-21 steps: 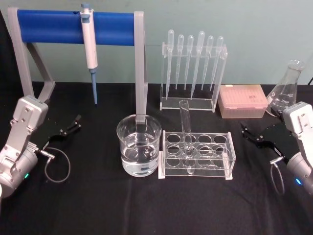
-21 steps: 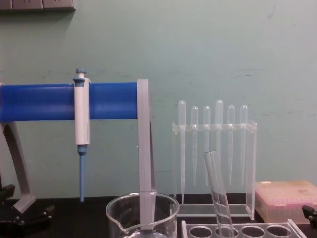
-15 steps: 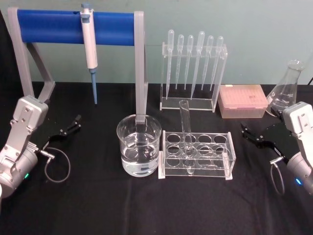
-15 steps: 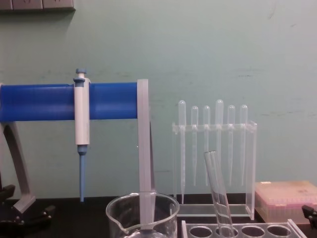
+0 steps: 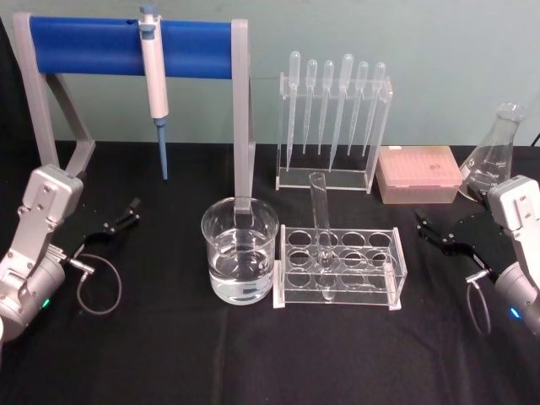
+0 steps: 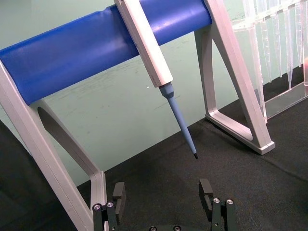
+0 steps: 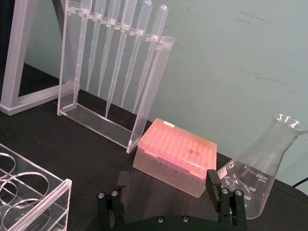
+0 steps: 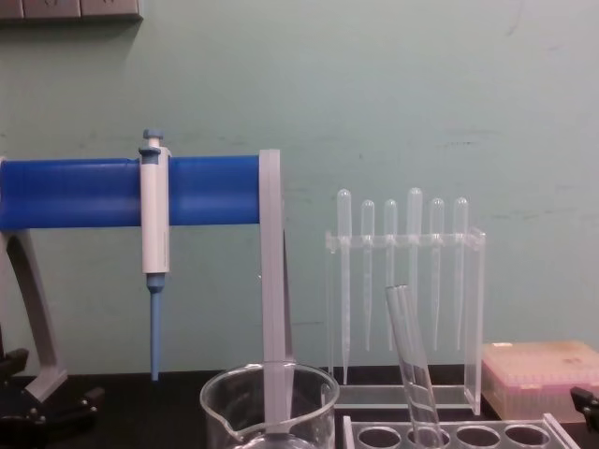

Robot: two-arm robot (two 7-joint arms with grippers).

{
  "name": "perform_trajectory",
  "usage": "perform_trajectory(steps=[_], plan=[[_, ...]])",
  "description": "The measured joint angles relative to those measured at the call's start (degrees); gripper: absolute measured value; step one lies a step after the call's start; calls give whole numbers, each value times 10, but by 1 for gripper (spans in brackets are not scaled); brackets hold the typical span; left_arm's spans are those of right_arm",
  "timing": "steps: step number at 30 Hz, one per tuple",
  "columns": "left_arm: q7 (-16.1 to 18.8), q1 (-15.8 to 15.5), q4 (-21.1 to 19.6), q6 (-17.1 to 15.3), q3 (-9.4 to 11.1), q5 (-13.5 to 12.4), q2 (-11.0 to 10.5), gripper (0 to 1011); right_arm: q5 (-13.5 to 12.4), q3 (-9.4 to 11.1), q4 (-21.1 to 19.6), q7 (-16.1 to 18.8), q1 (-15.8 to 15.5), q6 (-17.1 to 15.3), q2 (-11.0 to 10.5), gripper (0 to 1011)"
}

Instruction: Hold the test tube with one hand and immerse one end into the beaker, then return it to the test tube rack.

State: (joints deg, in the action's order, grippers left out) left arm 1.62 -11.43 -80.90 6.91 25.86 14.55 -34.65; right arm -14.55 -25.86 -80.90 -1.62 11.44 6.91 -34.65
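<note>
The tube (image 5: pixel 321 221) leans in the rack (image 5: pixel 386 285), just beside the beaker (image 5: pixel 208 246), and is not yet gripped. The left gripper (image 5: pixel 120 218) and right gripper (image 5: pixel 427 229) sit well out to either side, jaws spread. The reach comes first: one gripper must approach the tube's upper part and pinch it.

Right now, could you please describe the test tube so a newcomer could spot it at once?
Start from the tall blue-barred stand; the beaker sits before its right post, with a clear rack to its right. The test tube is the lone glass tube leaning in that rack, thicker than the bulb-topped pipettes behind.
</note>
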Motion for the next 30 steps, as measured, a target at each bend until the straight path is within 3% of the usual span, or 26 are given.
perform_trajectory(steps=[11, 15, 21, 24, 25, 30], plan=[[0, 0, 0, 0, 0, 0, 0, 1000, 1, 2, -3, 0, -3, 0, -1, 1004], [0, 0, 0, 0, 0, 0, 0, 1000, 10, 15, -47, -15, -37, 1, -13, 1004], [0, 0, 0, 0, 0, 0, 0, 1000, 21, 37, -155, -35, -109, -16, -47, 1004], [0, 0, 0, 0, 0, 0, 0, 1000, 3, 48, -202, -26, -137, -27, -59, 1004], [0, 0, 0, 0, 0, 0, 0, 1000, -14, 51, -221, -9, -145, -32, -62, 1004], [0, 0, 0, 0, 0, 0, 0, 1000, -79, 46, -238, 66, -140, -52, -57, 1004]])
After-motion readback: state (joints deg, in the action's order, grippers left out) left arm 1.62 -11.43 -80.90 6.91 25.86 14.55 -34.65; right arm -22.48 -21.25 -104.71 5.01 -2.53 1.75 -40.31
